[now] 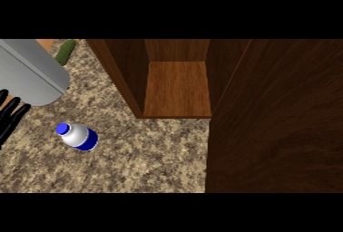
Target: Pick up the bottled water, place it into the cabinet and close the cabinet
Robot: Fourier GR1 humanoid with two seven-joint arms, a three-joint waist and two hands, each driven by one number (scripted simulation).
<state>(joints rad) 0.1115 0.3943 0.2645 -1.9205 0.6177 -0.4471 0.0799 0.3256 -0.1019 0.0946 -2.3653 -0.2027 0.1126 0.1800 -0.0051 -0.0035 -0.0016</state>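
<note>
On the speckled stone table (147,158), the small white bottle with a blue cap and blue band (78,136) is seen standing free, nothing holding it. At far left, black fingers of the left hand (9,118) hang straight, nothing gripped. Beside it, the brown wooden cabinet (177,86) is open, its door (281,127) swung out. A glancing approach could topple and roll the bottle; open room is left between bottle and cabinet

Small white plastic water bottle with blue cap (78,136) stands left-centre on speckled stone counter (144,156). Open dark wooden cabinet (178,88) upper centre. Black left hand (10,115) at left edge, fingers straight.
</note>
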